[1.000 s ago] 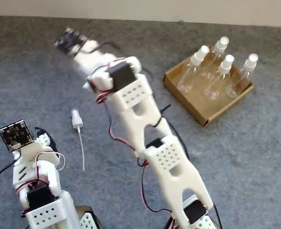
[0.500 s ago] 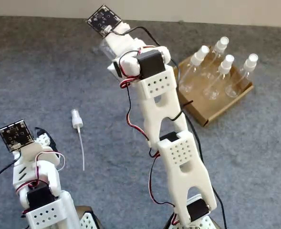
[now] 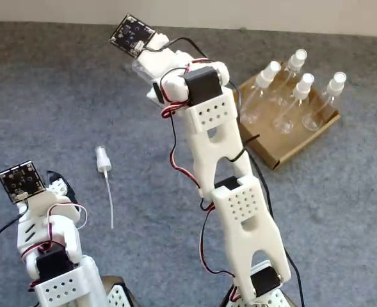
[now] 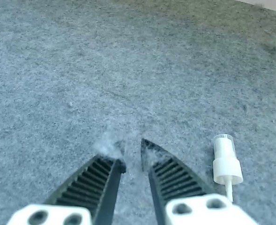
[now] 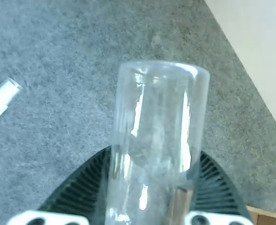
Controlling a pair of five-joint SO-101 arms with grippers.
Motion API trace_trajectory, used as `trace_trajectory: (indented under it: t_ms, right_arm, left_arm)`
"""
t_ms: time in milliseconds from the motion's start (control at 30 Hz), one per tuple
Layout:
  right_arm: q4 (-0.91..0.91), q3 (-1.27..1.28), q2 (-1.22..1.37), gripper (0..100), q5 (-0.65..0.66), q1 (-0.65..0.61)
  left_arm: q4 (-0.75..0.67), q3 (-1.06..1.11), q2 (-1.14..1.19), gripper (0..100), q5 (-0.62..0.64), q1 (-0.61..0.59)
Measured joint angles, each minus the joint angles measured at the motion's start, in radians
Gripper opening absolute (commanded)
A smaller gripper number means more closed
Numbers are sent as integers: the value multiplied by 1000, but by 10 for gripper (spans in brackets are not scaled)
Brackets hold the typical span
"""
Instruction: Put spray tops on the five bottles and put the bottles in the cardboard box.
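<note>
Counting four capped bottles (image 3: 284, 96) in cardboard box (image 3: 272, 152). Fifth bottle (image 5: 156, 140) clamped in right gripper (image 5: 154, 165), probably uncapped, neck hidden from us. Last spray top (image 4: 227, 161) lies on carpet (image 3: 47, 96) beside left gripper (image 4: 132, 157), jaws slightly parted, empty.

We see a grey, short-piled, carpet-like mat (image 3: 41, 96) covering the table from the near edge to the far one, with a fuzzy, even texture. Along the far side we see a plain cream-white strip of wall (image 3: 252, 11), meeting the mat in a straight line running left to right.
</note>
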Motion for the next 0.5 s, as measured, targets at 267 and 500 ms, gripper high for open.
trace_trajectory:
  t_ms: [267,500]
  right_arm:
    - [0,0,0,149,0,0]
    - [0,0,-58,149,0,-12]
  left_arm:
    - [0,0,0,7,0,0]
    - [0,0,0,7,0,0]
